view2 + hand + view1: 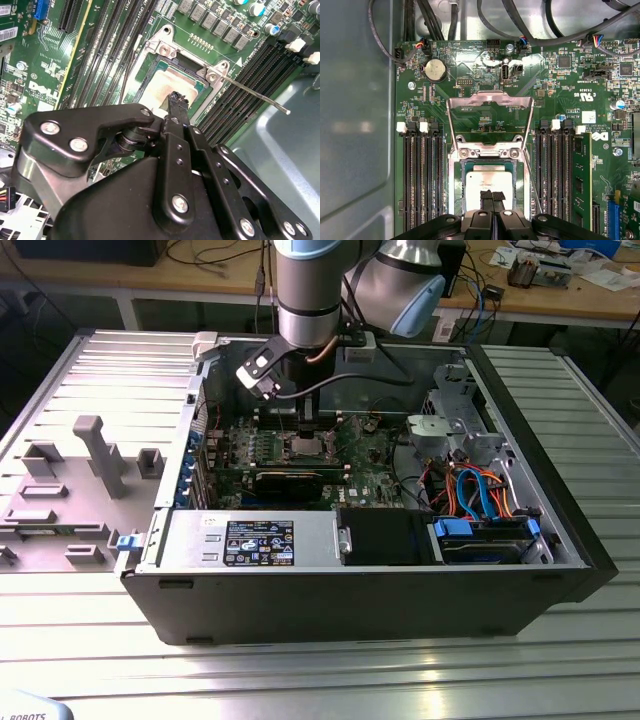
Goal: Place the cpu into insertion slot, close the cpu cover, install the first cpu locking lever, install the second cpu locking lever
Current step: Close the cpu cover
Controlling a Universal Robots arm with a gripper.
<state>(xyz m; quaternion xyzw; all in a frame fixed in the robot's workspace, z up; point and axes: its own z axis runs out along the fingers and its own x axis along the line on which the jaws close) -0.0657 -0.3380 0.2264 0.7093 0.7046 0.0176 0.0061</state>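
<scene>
— Where is the cpu?

— The cpu (489, 179) lies flat in the insertion slot (455, 186), silver-grey top up and edges square with the socket's metal rim.

— And the cpu cover?

— The cpu cover (490, 96) is swung open, tipped back from the socket toward the coin battery (435, 70). The green motherboard (560, 100) shows through its square window.

— Is anything latched?

— No. One locking lever (255, 95), a thin metal rod, stands out from the socket's corner and reaches over the memory slots (260, 65).

— How does the gripper stand?

— The gripper (492, 196) hangs right over the chip. In the first wrist view its two black fingertips (486, 196) are pressed together with nothing between them. In the second wrist view the tip sits just above the chip's near edge. I cannot tell whether it touches the metal top.

— What lies around the socket?

— Long black memory slots run on both sides of it, some with white clips at their ends. Black cables loop along the board's far edge.

— And further out?

— In the exterior view the arm (310, 290) reaches straight down into an open computer case (350, 605) lying on a ribbed metal table (400, 675). A long black expansion card (290, 480) sits just beside the socket. Orange and blue cables (480, 495) bunch up toward the exterior view's right. A grey fixture (95, 455) stands on the table at the exterior view's left.
</scene>
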